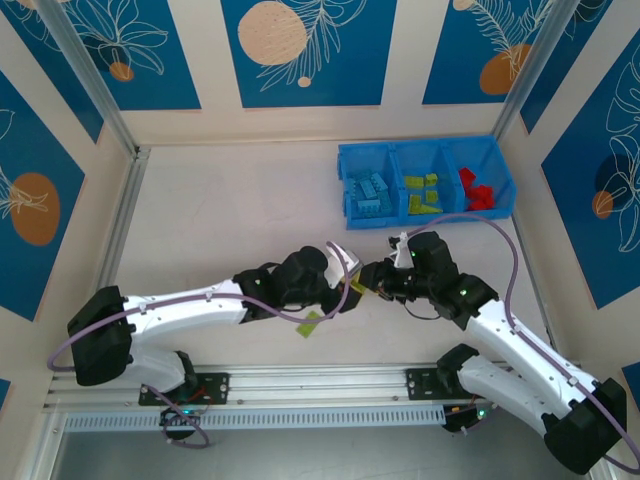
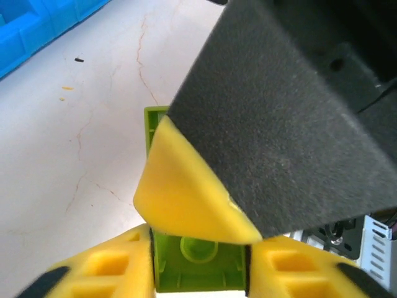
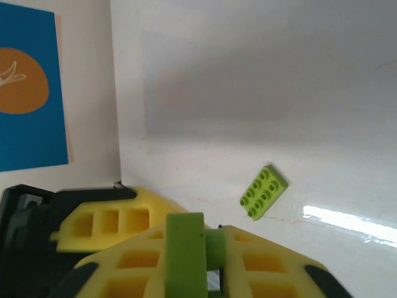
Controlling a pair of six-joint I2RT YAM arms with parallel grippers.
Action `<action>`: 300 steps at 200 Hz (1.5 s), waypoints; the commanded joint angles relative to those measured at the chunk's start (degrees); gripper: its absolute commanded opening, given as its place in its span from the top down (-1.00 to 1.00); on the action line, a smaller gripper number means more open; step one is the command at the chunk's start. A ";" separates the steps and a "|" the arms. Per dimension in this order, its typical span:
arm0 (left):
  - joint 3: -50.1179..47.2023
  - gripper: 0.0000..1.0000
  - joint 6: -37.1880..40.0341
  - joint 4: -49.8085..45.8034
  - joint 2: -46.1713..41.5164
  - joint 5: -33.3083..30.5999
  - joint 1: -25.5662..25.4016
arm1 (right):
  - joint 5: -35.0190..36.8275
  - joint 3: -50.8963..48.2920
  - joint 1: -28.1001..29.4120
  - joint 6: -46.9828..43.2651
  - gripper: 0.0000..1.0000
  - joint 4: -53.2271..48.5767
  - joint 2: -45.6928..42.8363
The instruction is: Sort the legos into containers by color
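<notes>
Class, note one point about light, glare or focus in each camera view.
Top external: even light, sharp, soft arm shadows on the table. Left wrist: the green brick sits shaded beneath a yellow pad. Right wrist: a glare streak crosses the table at right.

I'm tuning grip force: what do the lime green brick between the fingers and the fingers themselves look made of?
The lime green brick: hard moulded plastic, smooth, faintly glossy; crisp edges and a moulded round tube underneath. The fingers: yellow, matte, probably printed plastic, going by the recessed pockets; hardness unclear.
</notes>
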 commanded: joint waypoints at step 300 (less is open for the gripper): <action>-1.22 -0.49 -7.42 -31.40 2.95 -11.07 -0.37 | 15.35 -1.78 -6.72 -4.24 -0.50 -15.29 -13.75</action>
